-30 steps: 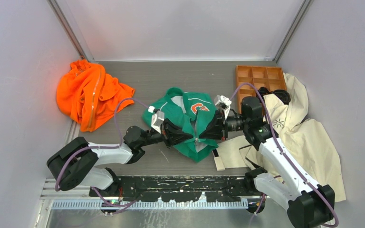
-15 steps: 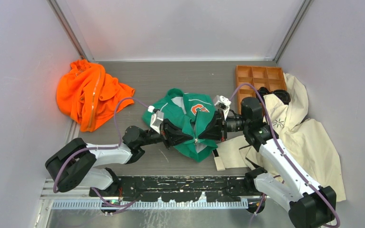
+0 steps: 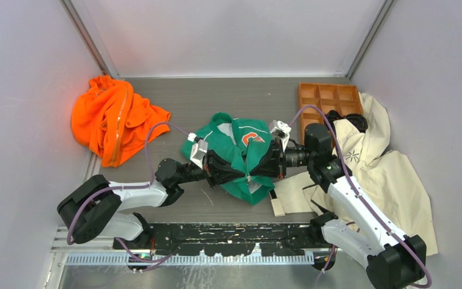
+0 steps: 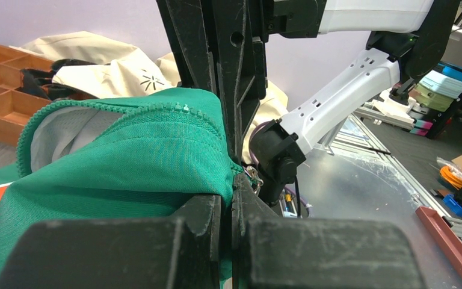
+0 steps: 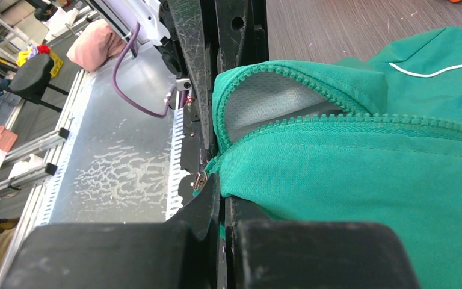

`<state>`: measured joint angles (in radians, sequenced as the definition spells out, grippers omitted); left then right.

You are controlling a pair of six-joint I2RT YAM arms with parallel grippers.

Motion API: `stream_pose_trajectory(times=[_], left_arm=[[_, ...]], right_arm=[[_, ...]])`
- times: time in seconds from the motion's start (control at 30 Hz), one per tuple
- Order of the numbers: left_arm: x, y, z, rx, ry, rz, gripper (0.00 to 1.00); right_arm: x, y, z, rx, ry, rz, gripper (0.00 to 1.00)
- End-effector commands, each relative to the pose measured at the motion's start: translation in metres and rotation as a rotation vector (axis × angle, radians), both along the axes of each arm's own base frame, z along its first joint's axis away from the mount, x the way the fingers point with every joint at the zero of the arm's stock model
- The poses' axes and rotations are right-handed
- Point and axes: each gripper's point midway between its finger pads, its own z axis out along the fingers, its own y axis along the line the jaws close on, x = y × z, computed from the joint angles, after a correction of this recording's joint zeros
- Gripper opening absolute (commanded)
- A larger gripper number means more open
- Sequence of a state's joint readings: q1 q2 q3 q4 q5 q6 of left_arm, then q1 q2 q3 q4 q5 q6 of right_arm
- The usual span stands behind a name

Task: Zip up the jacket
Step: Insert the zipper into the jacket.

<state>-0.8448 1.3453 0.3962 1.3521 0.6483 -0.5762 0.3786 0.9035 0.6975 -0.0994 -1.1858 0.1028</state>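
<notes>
Top external view: the green jacket (image 3: 231,147) lies front-up at the middle of the surface (image 3: 216,99), collar toward the far side, hem toward the near side, chest patch showing. The left end effector (image 3: 244,176) and right end effector (image 3: 252,175) meet tip to tip over the jacket's lower front, on the zipper line. Left wrist view: the left fingers (image 4: 198,211) are clenched on a fold of green cloth with no gap between them, and the metal zipper pull (image 4: 252,176) sits just beside their tips. Right wrist view: the right fingers (image 5: 206,209) are likewise pressed together on the cloth edge, with the pull at their tips. On the far side of the grasp the two rows of zipper teeth (image 5: 289,72) stand apart, with pale mesh lining between them. An orange garment (image 3: 114,117) is heaped at the far left, well apart from the jacket. A cream coat (image 3: 391,168) lies at the right beneath the right arm. A wooden compartment tray (image 3: 328,99) sits at the far right, beside the coat.
</notes>
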Motion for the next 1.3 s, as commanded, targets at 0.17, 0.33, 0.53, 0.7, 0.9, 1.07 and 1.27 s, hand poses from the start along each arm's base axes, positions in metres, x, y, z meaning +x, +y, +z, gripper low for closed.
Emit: stream_pose_trajectory(times=[0.17,0.33,0.53,0.7,0.9,1.07,1.27], left_arm=[[-0.005,0.001,0.026,-0.087,-0.102,0.024,0.0],[0.003,0.001,0.019,-0.079,-0.091,0.074,0.0],[0.013,0.002,0.01,-0.07,-0.039,0.125,0.0],[0.017,0.002,0.006,-0.055,0.0,0.143,0.0],[0.022,0.003,0.0,-0.008,0.034,0.178,0.0],[0.024,0.005,0.0,0.01,0.045,0.204,0.0],[0.023,0.001,0.0,0.032,0.045,0.196,0.0]], right_arm=[[0.013,0.004,0.014,-0.001,-0.097,-0.07,0.01],[0.02,0.002,0.016,-0.021,-0.102,-0.124,0.01],[0.022,-0.002,0.017,-0.044,-0.118,-0.153,0.01],[0.024,-0.004,0.017,-0.054,-0.124,-0.174,0.01],[0.024,-0.006,0.016,-0.069,-0.129,-0.181,0.01],[0.024,-0.008,0.012,-0.091,-0.133,-0.185,0.01],[0.023,-0.008,0.011,-0.093,-0.13,-0.186,0.01]])
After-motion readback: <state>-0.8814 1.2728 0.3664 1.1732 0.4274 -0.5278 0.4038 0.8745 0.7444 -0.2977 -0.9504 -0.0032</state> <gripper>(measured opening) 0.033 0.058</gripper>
